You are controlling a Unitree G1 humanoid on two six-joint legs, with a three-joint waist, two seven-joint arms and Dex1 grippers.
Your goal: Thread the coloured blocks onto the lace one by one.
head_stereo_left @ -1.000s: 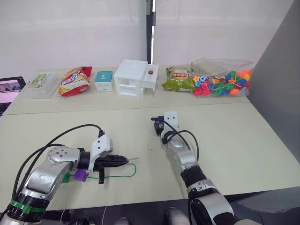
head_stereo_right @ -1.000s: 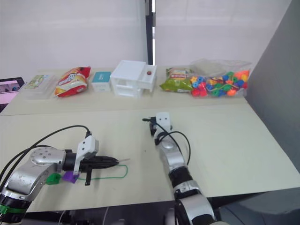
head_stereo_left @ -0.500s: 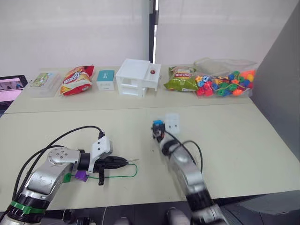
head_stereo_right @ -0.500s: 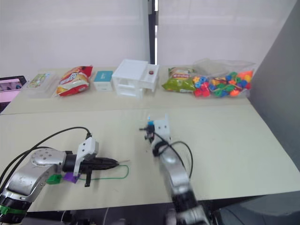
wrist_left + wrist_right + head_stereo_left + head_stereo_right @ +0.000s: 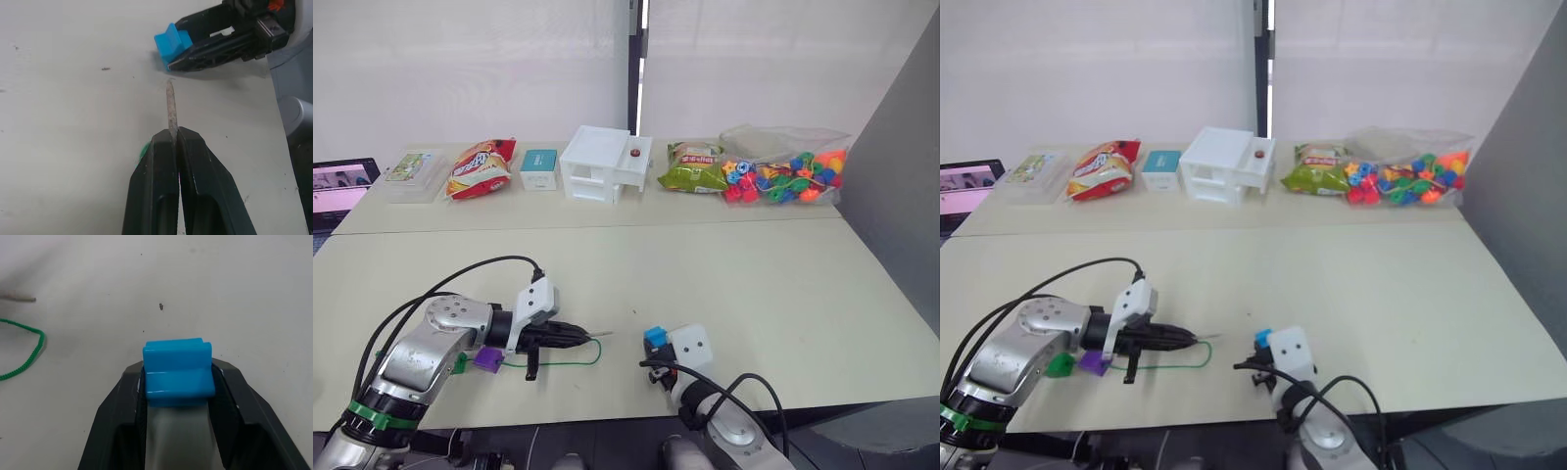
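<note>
Left gripper pinching the lace by its stiff, pale tip, thin green cord looping on the table; right gripper clamping the glossy blue block near that tip.

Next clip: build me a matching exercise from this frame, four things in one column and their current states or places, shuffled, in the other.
Things:
1. blue block
2. lace tip
3. purple block
4. bag of beads

States or places:
a. lying on the table beside the left arm
b. at the far right of the back table
c. clamped in the right gripper
d. pinched in the left gripper, pointing at the blue block

Pairs: 1-c, 2-d, 3-a, 4-b
</note>
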